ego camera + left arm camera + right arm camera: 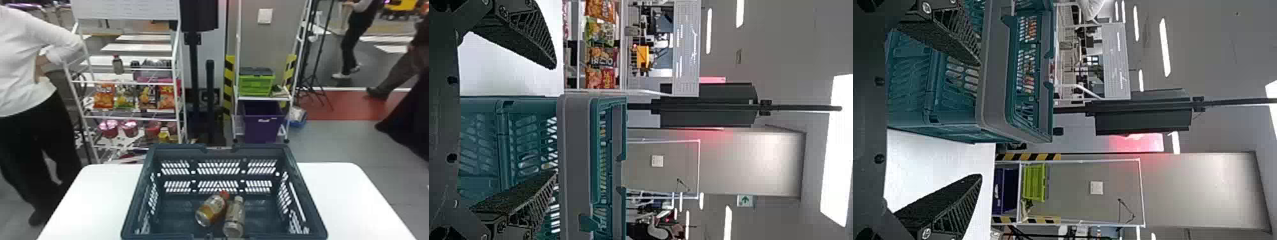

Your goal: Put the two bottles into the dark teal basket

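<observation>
The placing looks complete, so the robot would do well to keep the black two-fingered left gripper [555, 119] and its matching black right gripper [979, 120], both spread and empty, clear of the rim. Ahead of and between them is the dark teal slotted plastic basket [178, 148], holding the red-capped bottle of amber drink [210, 211] and the clear, pale-capped bottle [234, 218]. They lie side by side, caps pointing away; whether they touch is hard to tell.
</observation>
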Controlling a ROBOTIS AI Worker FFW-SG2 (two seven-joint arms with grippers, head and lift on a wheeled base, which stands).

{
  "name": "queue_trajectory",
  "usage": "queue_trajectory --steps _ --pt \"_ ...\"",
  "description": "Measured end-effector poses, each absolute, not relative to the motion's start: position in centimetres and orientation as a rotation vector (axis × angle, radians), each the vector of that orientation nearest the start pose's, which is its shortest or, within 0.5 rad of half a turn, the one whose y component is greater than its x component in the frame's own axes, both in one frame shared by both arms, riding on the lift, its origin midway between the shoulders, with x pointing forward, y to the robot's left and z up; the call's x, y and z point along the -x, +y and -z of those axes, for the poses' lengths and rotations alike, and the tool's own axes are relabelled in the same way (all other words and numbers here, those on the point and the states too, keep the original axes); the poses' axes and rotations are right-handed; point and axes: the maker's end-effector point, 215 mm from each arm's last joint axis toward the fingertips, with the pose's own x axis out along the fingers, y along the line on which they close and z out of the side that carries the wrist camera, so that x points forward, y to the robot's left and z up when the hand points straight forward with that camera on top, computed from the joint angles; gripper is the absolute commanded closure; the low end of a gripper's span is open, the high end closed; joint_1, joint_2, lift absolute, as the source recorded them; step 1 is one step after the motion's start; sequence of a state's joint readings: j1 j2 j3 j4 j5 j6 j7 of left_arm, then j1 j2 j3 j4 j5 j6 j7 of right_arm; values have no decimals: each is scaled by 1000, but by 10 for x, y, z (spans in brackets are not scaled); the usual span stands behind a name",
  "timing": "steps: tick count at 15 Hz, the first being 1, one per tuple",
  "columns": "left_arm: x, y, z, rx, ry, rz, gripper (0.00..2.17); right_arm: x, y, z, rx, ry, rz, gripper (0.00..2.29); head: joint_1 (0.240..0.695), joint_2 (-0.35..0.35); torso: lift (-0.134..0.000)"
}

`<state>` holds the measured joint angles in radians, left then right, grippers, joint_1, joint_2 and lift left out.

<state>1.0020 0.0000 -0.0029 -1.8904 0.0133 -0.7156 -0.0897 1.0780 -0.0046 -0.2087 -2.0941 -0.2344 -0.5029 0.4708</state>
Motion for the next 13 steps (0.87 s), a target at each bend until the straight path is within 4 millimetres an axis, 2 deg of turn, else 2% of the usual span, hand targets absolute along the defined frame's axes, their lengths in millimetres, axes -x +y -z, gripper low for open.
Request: queue_trajectory --steps 4,13 --pt "-241 201 378 34 -21 69 140 -237 -248 348 -12 43 -267 90 499 0 0" --pt "-239 199 390 40 28 72 137 -233 -251 357 -11 67 -263 93 499 0 0"
